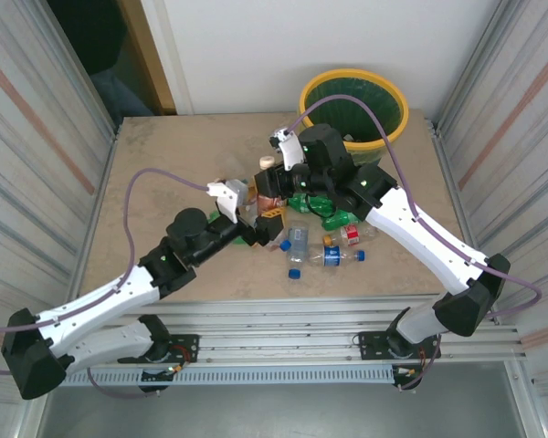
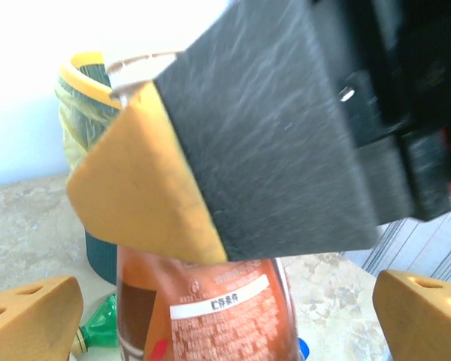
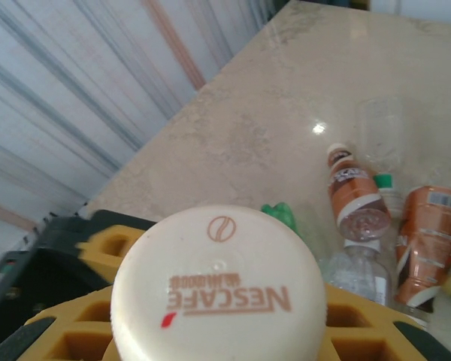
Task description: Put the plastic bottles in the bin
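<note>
Overhead view: two arms are meeting over the middle of a beige table (image 1: pixel 164 173). The bin (image 1: pixel 347 75) is standing at the far edge, right of centre, close to the heap of plastic bottles (image 1: pixel 324 239) lying near the table's centre. The right gripper (image 1: pixel 272 175) is clamping the top of a brown-orange bottle (image 1: pixel 271 189) at the heap's left edge. The left gripper (image 1: pixel 267 226) is sitting just beside it, on the near side. The right arm is stretching across the ground between the heap and the bin.

Left wrist view: the left gripper's fingers (image 2: pixel 30 316) are standing wide apart, one on each side of the brown-orange bottle (image 2: pixel 210 316) and not touching it. One black-and-orange finger (image 2: pixel 233 150) of the right gripper is covering the bottle's top (and hiding much of the bin (image 2: pixel 81 64) behind). A green bottle (image 2: pixel 101 320) is lying low on the left.

Right wrist view: the right gripper's yellow fingers (image 3: pixel 105 244) are pressing together on the bottle's neck under a cream cap (image 3: pixel 218 289) printed NESCAFE. Beyond it, a brown bottle (image 3: pixel 352 192), a clear bottle (image 3: pixel 361 267) and an orange-labelled bottle (image 3: pixel 425 241) are lying close together on the table.
</note>
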